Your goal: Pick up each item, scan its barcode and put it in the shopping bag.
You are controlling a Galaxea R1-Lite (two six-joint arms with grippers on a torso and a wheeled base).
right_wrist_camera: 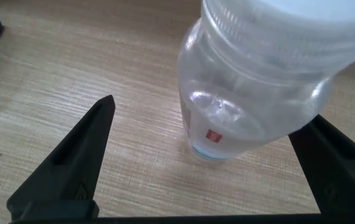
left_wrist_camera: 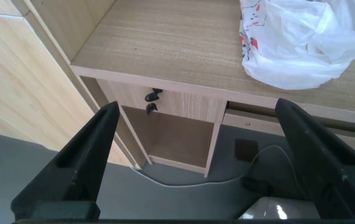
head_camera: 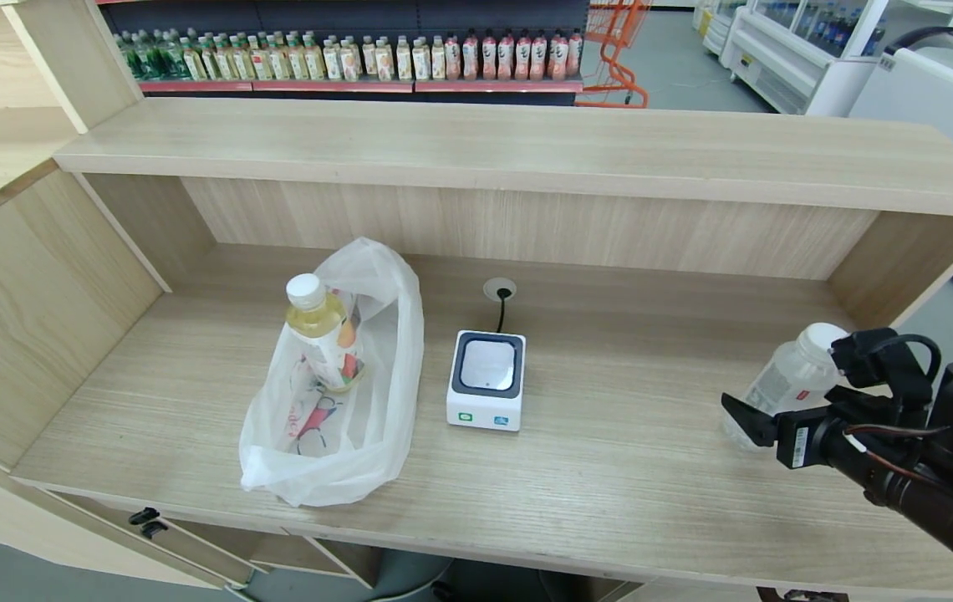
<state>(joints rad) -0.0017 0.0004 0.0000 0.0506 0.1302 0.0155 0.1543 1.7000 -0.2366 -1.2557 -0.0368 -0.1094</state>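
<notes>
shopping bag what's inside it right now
A drink bottle with a white cap stands upright inside the shopping bag. The crumpled plastic at the bag's front hides whether anything small lies low down there.

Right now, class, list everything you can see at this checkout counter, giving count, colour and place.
counter: one, light wood, under everything.
shopping bag: one, white translucent, counter left, open.
tea bottle: one, yellow, white cap, upright inside the bag.
scanner: one, white with dark top, counter middle.
clear bottle: one, white cap, counter right.
shelf bottles: many, green to pink, behind the counter.
left end effector: one, black, open, off the counter's front edge.
right end effector: one, black, open, straddling the clear bottle.
</notes>
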